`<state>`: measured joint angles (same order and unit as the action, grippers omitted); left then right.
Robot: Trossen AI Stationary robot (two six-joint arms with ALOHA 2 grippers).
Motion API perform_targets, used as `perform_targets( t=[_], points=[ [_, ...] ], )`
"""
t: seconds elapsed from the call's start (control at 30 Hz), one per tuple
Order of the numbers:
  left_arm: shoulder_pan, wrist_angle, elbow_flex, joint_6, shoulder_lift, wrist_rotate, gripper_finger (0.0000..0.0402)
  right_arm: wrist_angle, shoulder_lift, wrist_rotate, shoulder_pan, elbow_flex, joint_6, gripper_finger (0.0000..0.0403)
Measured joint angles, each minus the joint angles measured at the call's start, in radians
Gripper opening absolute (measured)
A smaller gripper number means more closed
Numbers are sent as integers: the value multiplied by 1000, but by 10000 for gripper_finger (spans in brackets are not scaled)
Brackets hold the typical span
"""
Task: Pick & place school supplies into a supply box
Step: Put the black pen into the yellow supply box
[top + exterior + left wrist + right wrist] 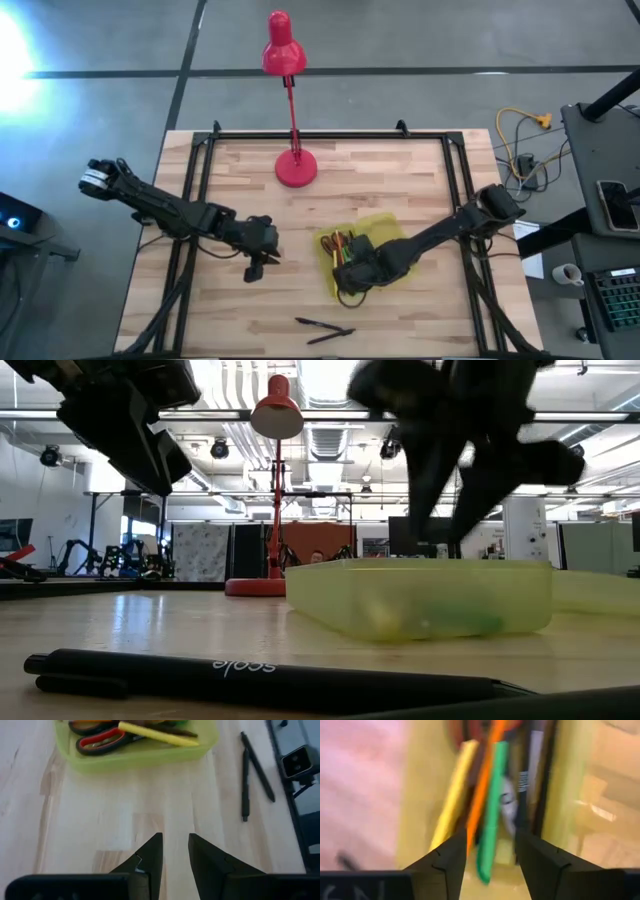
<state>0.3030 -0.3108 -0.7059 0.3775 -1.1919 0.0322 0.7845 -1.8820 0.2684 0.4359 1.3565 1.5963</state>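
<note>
Lower centre, we saw two black pens (325,329) lying loose; above them, the right gripper (352,272) hung open and empty over the supply box (392,228); the left gripper (258,262), part-open, held nothing.

Much of the box's contents is masked or smeared.

From above, the dark right gripper (352,275) covers the near end of the translucent yellow-green plastic supply box (385,228), so what lies beneath it cannot be told. In the level view the box's cloudy wall reduces its contents to a vague green smudge, and the nearer black pen (270,672) runs off the frame. In the right wrist view the green marker (491,815) is blurred.
</note>
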Motion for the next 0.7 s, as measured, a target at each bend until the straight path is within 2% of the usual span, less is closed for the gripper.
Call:
perform_targets(
  t=[0.13, 0.23, 0.33, 0.47, 0.57, 0.7],
  points=[
    [10, 71, 0, -21, 0, 50, 77, 23, 2, 1, 41, 64, -227, 165],
    [33, 162, 0, -87, -16, 65, 77, 77, 2, 2, 79, 100, -276, 163],
    [68, 225, -7, -130, -55, 66, 77, 177, 2, 3, 127, 130, -184, 158],
    [102, 223, -38, -132, -142, 67, 77, 356, 9, 44, 219, 131, 74, 150],
    [130, 219, -74, -112, -220, 65, 77, 392, 23, 51, 285, 105, 203, 146],
    [167, 222, -159, -112, -334, 65, 77, 391, 28, 49, 349, 84, 260, 146]
  ],
)
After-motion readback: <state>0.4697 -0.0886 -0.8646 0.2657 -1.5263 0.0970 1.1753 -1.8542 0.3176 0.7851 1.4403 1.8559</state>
